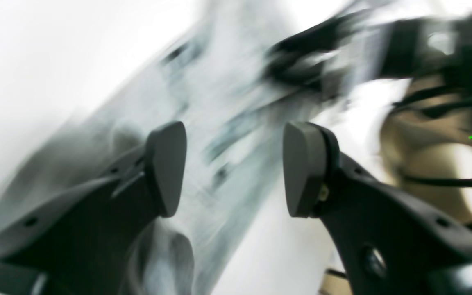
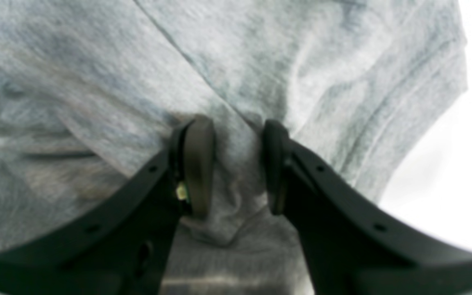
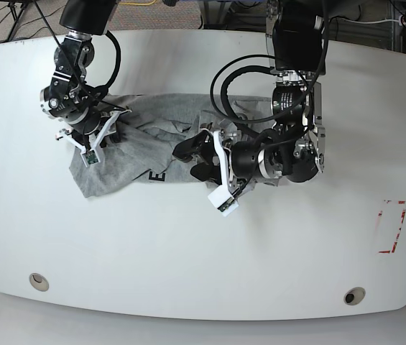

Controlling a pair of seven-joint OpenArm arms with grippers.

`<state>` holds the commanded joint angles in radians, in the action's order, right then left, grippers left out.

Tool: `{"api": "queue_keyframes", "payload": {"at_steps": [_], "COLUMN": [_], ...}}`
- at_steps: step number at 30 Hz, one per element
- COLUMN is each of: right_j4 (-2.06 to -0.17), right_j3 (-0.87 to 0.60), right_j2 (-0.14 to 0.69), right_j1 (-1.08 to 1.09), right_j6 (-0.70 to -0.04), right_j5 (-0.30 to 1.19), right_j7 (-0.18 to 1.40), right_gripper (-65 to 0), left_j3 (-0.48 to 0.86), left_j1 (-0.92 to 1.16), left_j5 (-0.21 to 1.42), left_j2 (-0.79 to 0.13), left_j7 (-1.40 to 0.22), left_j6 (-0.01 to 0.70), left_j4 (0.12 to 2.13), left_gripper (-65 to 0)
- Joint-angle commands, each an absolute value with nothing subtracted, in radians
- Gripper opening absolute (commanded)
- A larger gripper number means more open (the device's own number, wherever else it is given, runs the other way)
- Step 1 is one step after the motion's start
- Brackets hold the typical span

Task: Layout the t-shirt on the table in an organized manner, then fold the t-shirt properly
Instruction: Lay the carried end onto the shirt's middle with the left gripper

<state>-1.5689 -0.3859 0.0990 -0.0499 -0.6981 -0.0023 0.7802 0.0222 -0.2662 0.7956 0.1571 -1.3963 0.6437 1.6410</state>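
Note:
The heather-grey t-shirt [image 3: 138, 140] lies crumpled on the white table [image 3: 188, 251], with a few black letters showing at its near edge. My right gripper [image 3: 111, 128] is down on the shirt's left part. In the right wrist view its fingers [image 2: 197, 168] pinch a raised fold of the t-shirt [image 2: 236, 180] between them. My left gripper [image 3: 192, 159] hovers open over the shirt's middle. The left wrist view is motion-blurred: the left gripper [image 1: 236, 168] has its pads wide apart and holds nothing, with the t-shirt [image 1: 219, 102] smeared behind it.
A red-and-white tape mark [image 3: 391, 226] sits at the table's right. Two round grommet holes [image 3: 38, 281] [image 3: 353, 295] lie near the front edge. Cables and the left arm's body [image 3: 289, 151] hang over the shirt's right end.

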Motion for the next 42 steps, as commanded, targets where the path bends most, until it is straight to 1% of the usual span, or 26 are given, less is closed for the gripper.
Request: {"api": "queue_keyframes", "payload": {"at_steps": [3, 6, 7, 10, 12, 16, 19, 24, 30, 33, 36, 39, 42], "right_j4": [-1.569, -1.569, -1.569, -1.569, -1.569, -1.569, -1.57, -1.577, -1.589, -1.59, -1.59, -1.59, -1.59], "right_j3": [-0.386, -0.386, -0.386, -0.386, -0.386, -0.386, -0.386, -0.386, -0.386, -0.386, -0.386, -0.386, -0.386], "right_j2": [0.099, 0.094, 0.081, 0.07, 0.07, 0.065, 0.062, 0.045, 0.044, 0.044, 0.044, 0.045, 0.045], "right_j1": [-0.05, -0.05, -0.05, -0.05, -0.048, -0.048, -0.048, -0.048, -0.051, -0.051, -0.051, -0.051, -0.051], "right_j6": [-0.698, -0.698, -0.698, -0.698, -0.698, -0.698, -0.698, -0.698, -0.698, -0.698, -0.698, -0.698, -0.698], "right_j5": [-0.002, -0.002, -0.002, -0.004, -0.004, -0.004, -0.004, -0.004, -0.005, -0.005, -0.005, -0.005, -0.007], "right_j7": [0.78, 0.78, 0.78, 0.78, 0.78, 0.78, 0.78, 0.78, 0.78, 0.783, 0.783, 0.783, 0.783], "right_gripper": [-45.3, -45.3, -45.3, -45.3, -45.3, -45.3, -45.3, -45.3, -45.3, -45.3, -45.3, -45.3, -45.3], "left_j3": [0.065, 0.096, 0.101, 0.101, 0.101, 0.099, 0.099, 0.09, -0.033, -0.139, -0.3, -0.394, -0.44], "left_j1": [-0.268, -0.272, -0.269, -0.263, -0.242, -0.226, -0.223, -0.208, -0.214, -0.252, -0.302, -0.332, -0.364], "left_j5": [0.797, 0.794, 0.786, 0.777, 0.779, 0.777, 0.782, 0.783, 0.8, 0.843, 0.892, 0.926, 0.964], "left_j2": [0.156, 0.099, 0.073, 0.018, -0.004, -0.031, -0.073, -0.097, -0.094, -0.094, -0.094, -0.094, -0.097], "left_j7": [-1.396, -1.396, -1.396, -1.389, -1.382, -1.379, -1.379, -1.379, -1.385, -1.395, -1.396, -1.396, -1.396], "left_j6": [0.671, 0.693, 0.698, 0.698, 0.698, 0.698, 0.698, 0.698, 0.698, 0.698, 0.698, 0.698, 0.698], "left_j4": [1.639, 1.633, 1.633, 1.632, 1.623, 1.567, 1.5, 1.432, 1.432, 1.428, 1.426, 1.432, 1.443], "left_gripper": [-30.8, -31.1, -31.1, -31.1, -31.1, -31.1, -31.2, -31.2, -31.2, -31.2, -31.2, -31.2, -31.2]}}
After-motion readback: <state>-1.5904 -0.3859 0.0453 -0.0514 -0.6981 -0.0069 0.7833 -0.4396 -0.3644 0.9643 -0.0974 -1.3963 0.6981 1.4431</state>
